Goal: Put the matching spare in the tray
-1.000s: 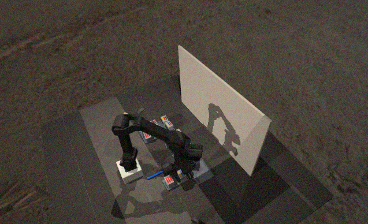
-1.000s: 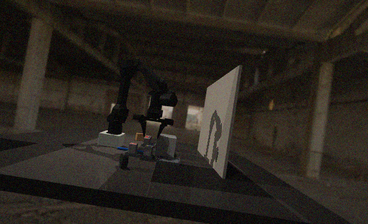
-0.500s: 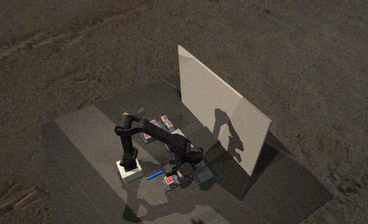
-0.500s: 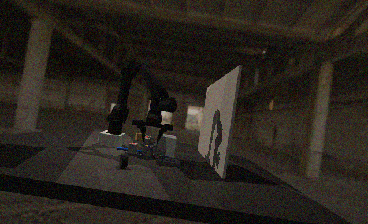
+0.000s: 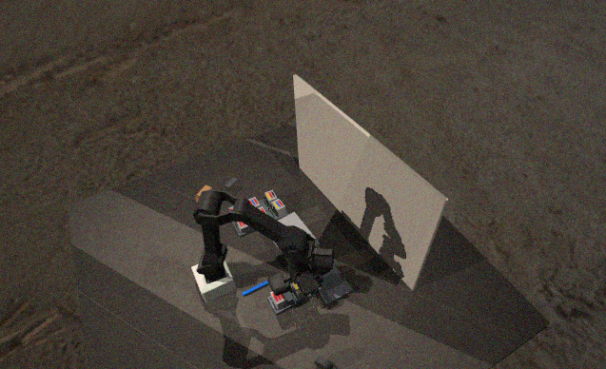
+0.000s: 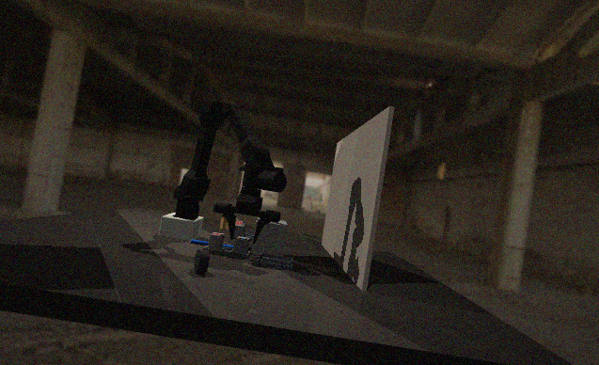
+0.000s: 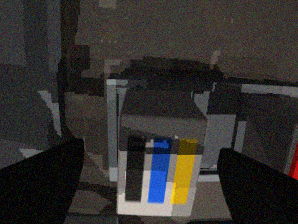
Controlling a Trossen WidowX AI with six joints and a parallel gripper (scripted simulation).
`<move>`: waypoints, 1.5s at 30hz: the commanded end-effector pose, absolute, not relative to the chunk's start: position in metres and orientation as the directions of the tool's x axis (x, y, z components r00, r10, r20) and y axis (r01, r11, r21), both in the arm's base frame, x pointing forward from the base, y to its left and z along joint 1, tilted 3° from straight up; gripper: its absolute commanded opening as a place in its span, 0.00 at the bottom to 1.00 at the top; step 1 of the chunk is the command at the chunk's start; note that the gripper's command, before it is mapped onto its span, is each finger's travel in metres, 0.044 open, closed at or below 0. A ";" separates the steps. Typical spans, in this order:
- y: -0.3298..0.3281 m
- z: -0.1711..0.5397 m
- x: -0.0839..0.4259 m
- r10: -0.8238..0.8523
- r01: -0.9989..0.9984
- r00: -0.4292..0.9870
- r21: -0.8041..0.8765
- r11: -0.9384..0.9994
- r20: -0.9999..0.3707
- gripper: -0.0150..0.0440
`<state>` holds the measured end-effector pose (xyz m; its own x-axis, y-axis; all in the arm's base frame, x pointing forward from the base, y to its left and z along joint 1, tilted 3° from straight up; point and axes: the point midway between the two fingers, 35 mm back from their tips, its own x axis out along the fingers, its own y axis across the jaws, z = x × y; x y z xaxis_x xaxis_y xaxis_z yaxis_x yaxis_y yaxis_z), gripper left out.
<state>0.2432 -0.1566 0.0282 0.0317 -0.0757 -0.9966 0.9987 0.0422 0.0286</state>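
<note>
My gripper [image 5: 297, 288] [image 6: 244, 240] [image 7: 152, 153] is open. Its fingers stand on either side of a spare with black, blue and yellow stripes [image 6: 242, 246] [image 7: 158, 175], with gaps beside it in the wrist view. The spare sits in a small dark rack [image 5: 280, 310] [image 7: 113, 135]. A spare with red stripes [image 5: 278, 298] [image 6: 216, 240] sits beside it. The grey tray [image 5: 341, 287] [image 6: 278, 264] lies just beyond the rack. The large pale box [image 5: 296, 223] [image 6: 276, 237], likely the mounted unit, is partly hidden by the arm; its code is out of sight.
Several more striped spares [image 5: 278, 205] stand in another rack behind the arm. A blue rod [image 5: 256, 288] [image 6: 198, 242] lies near the arm's white base [image 5: 216, 288] [image 6: 180, 228]. A tall pale panel [image 5: 356, 157] [image 6: 361, 188] stands beyond the tray. A dark upright piece [image 6: 201, 262] stands nearer the exterior camera.
</note>
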 end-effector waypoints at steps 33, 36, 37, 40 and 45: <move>-0.156 0.003 0.241 -0.075 0.999 0.029 0.026 0.040 -0.997 0.34; -0.156 0.003 0.241 -0.075 0.999 0.029 0.026 0.040 -0.997 0.25; -0.156 0.003 0.241 -0.075 0.999 0.029 0.026 0.040 -0.997 0.25; -0.156 0.003 0.241 -0.075 0.999 0.029 0.026 0.040 -0.997 0.25; -0.156 0.013 0.242 -0.074 0.999 0.030 0.027 0.041 -0.997 0.25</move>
